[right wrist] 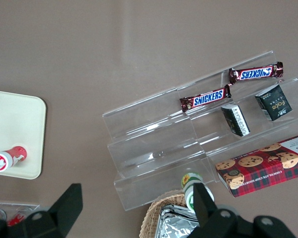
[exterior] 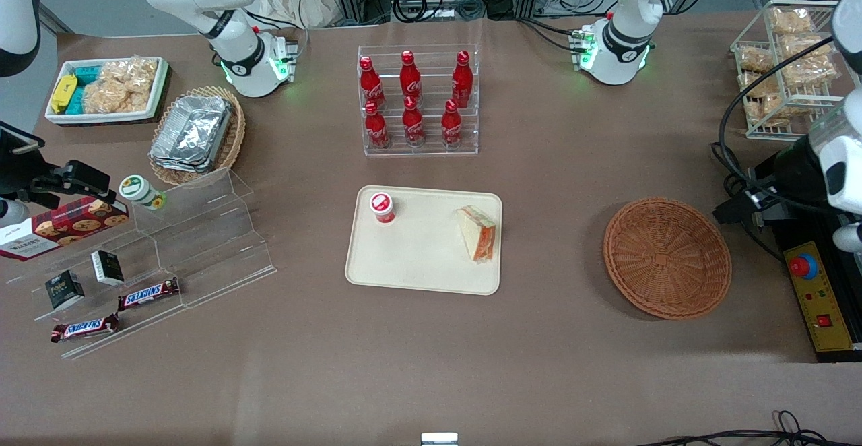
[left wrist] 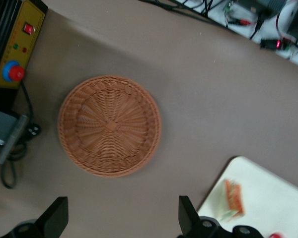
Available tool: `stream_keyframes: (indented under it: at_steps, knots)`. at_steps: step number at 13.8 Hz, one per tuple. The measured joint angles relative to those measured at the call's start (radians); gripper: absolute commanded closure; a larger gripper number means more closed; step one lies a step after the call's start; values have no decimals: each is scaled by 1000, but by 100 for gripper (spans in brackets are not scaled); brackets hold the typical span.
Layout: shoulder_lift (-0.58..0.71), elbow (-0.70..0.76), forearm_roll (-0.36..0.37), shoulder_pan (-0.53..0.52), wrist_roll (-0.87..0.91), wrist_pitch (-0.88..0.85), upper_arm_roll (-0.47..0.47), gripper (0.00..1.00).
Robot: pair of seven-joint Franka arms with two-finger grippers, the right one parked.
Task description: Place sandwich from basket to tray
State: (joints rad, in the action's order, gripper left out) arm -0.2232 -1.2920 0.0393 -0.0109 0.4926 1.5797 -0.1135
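The fingers [left wrist: 57,215] of the left arm's gripper [left wrist: 121,218] stood spread wide apart and released, with nothing between them, hovering above the brown bench [exterior: 539,338] just beside the round reddish-brown wicker basket [left wrist: 109,125]. The basket held nothing and sat toward the working arm's end of the bench, well apart from the cream-beige tray [exterior: 417,257]. The sandwich [exterior: 479,232] lay on the tray, close to the tray edge nearest the basket, its orange-red and green filling edge showing. A small red-capped bottle [exterior: 382,207] also stood on the tray, apart from the sandwich. Farther from the front camera, a clear rack of red cola bottles [exterior: 412,99] stood upright.
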Motion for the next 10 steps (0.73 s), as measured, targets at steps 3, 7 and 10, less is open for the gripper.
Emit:
stream_keyframes:
  at_steps: [3,7,10]
  knots:
    - [24,-28,-3,3,-177,-14,64,0]
    - [155,-166,-39,63,-332,-17,204,0]
    - [249,-269,-38,86,-337,-9,223,0]
